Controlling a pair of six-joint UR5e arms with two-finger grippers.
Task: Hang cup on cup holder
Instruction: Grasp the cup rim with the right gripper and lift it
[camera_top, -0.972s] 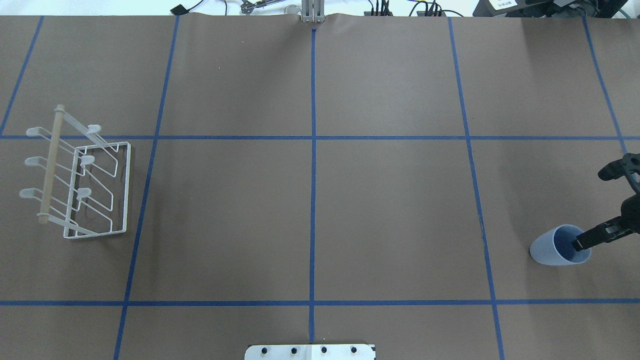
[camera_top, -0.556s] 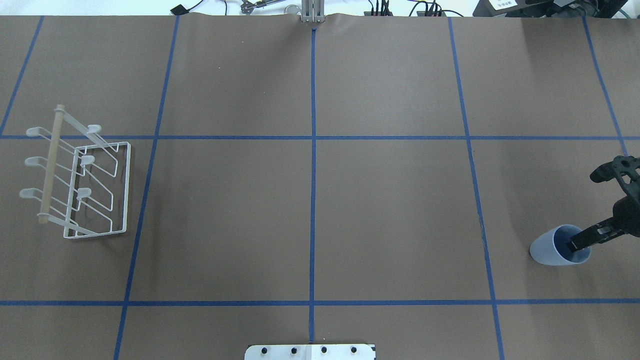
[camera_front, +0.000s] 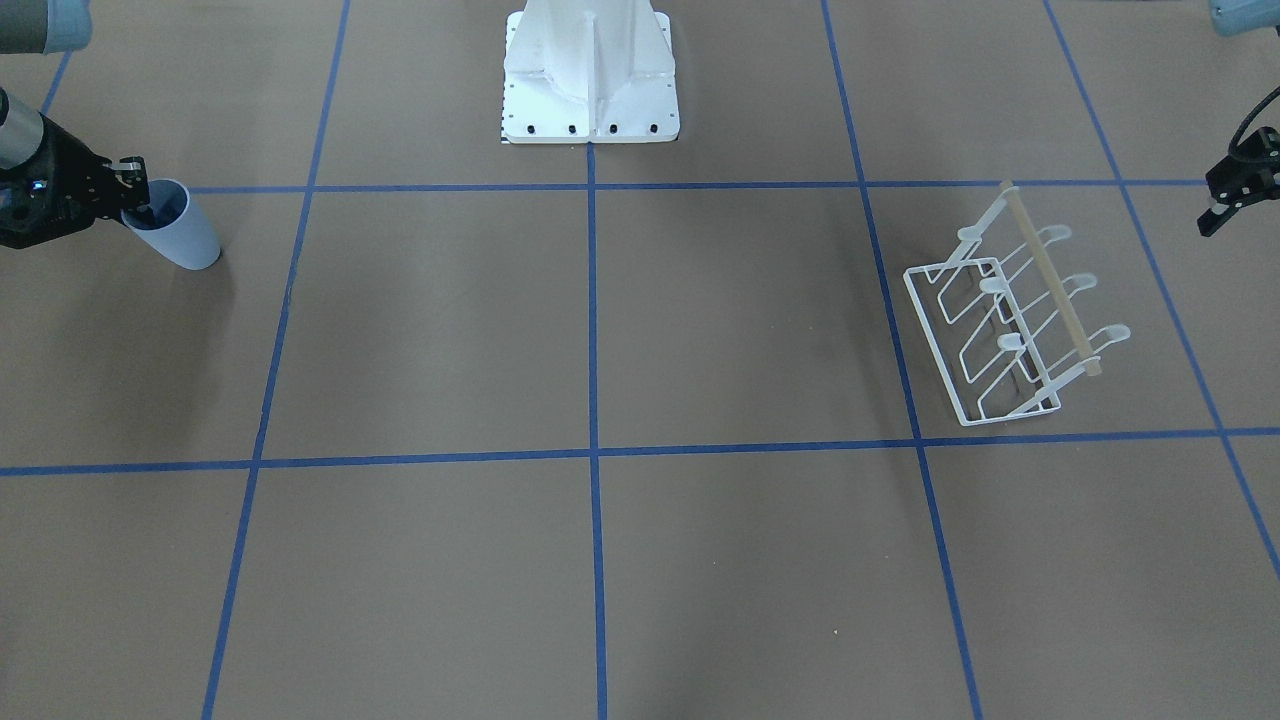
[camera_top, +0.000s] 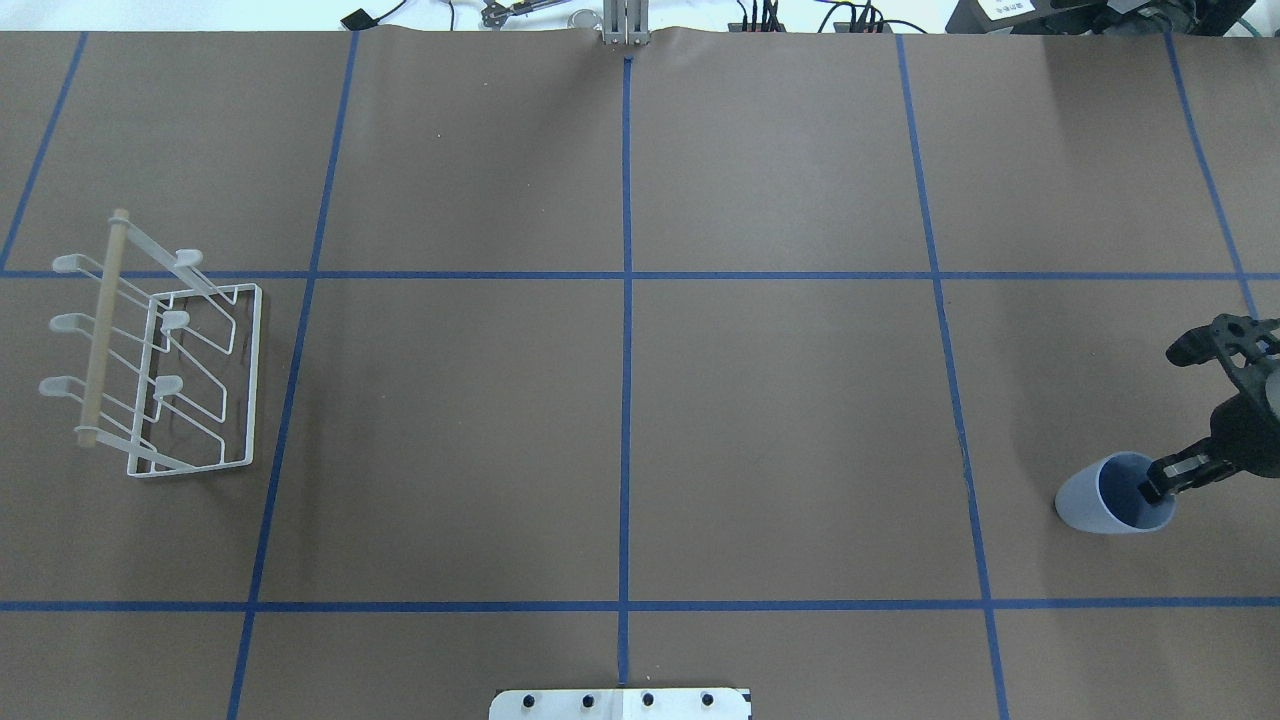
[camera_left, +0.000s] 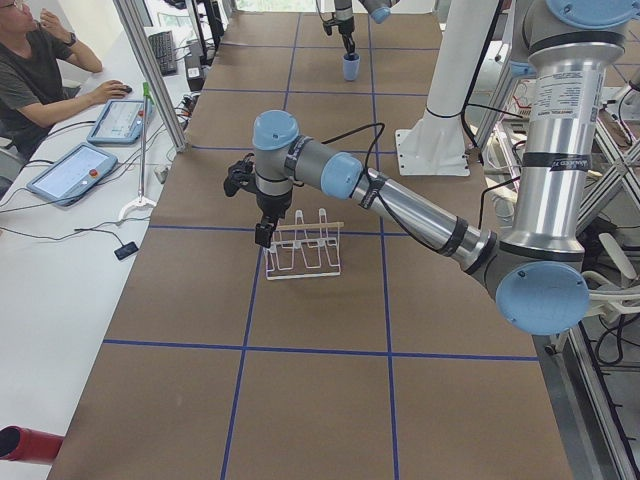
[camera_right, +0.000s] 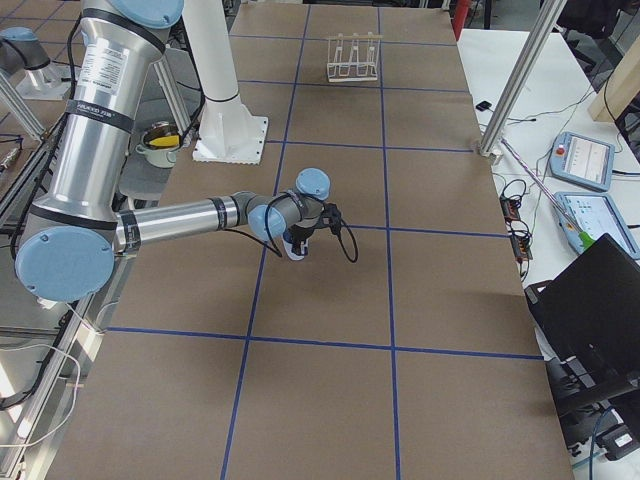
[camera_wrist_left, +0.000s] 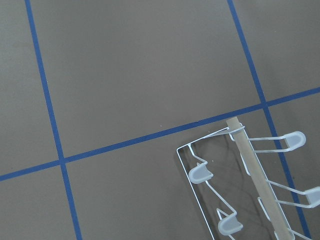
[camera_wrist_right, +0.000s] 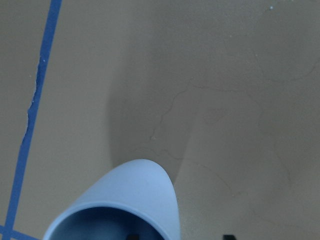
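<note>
The pale blue cup (camera_top: 1100, 500) stands on the brown table at the far right; it also shows in the front view (camera_front: 190, 240) and the right wrist view (camera_wrist_right: 135, 195). My right gripper (camera_top: 1170, 478) straddles its rim, one finger inside the cup and one outside, with a gap between the fingertips at the bottom edge of the right wrist view. The white wire cup holder (camera_top: 100, 330) with its wooden bar stands at the far left, with nothing on its prongs (camera_front: 1050, 285). My left gripper (camera_front: 1210, 222) hovers beside the holder; its fingers are too small to judge.
Blue tape lines (camera_top: 626, 300) divide the table into squares. The robot's white base plate (camera_front: 590, 80) sits at the table's near edge in the middle. An operator (camera_left: 40, 70) sits at a side bench with tablets.
My right gripper has moved a little left and lower, its finger going deeper into the cup. The cup has shifted very slightly left. The holder has not moved.
</note>
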